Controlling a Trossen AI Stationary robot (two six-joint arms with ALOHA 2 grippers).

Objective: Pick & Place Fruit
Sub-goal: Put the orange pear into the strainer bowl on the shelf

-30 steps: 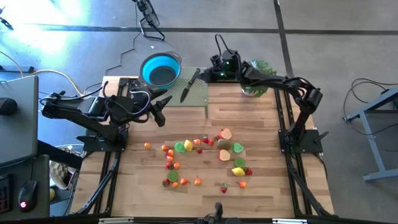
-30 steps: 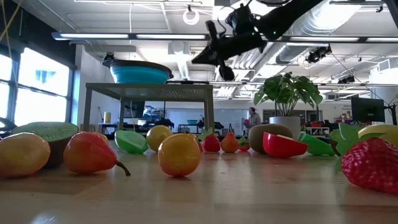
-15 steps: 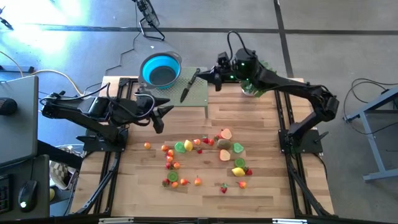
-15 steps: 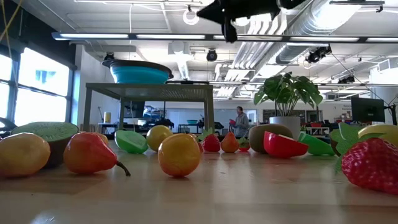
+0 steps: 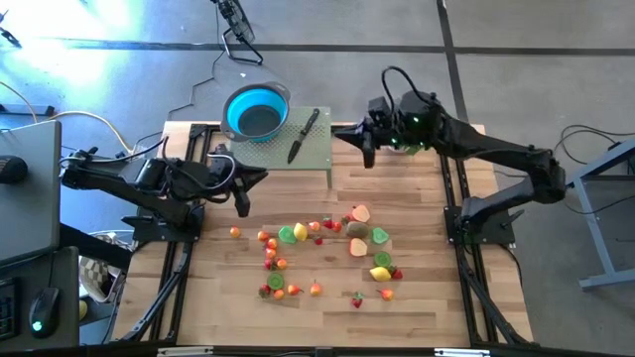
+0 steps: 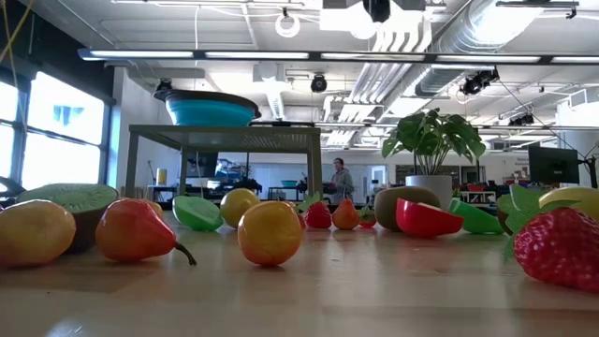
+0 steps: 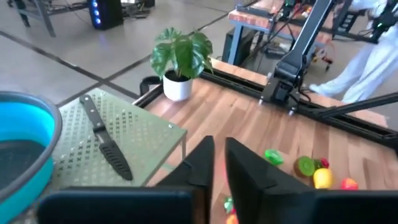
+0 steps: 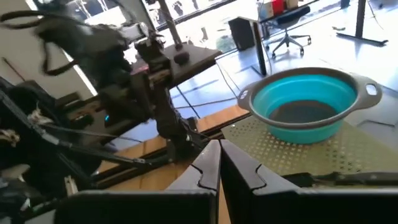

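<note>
Wooden planks form the surface (image 5: 417, 213), where the fruit (image 5: 336, 225) lies scattered across the near middle, all of it loose. At the far side a small grey stand carries a blue bowl (image 5: 256, 111) and a knife (image 5: 303, 135). Left hand (image 5: 241, 203) hovers just left of the scatter, fingers nearly together, empty; right hand (image 5: 367, 154), closed and empty, hangs beside the stand. Judging by this, the nearer hand should spread wide, then drop squarely over one piece at the edge.
</note>
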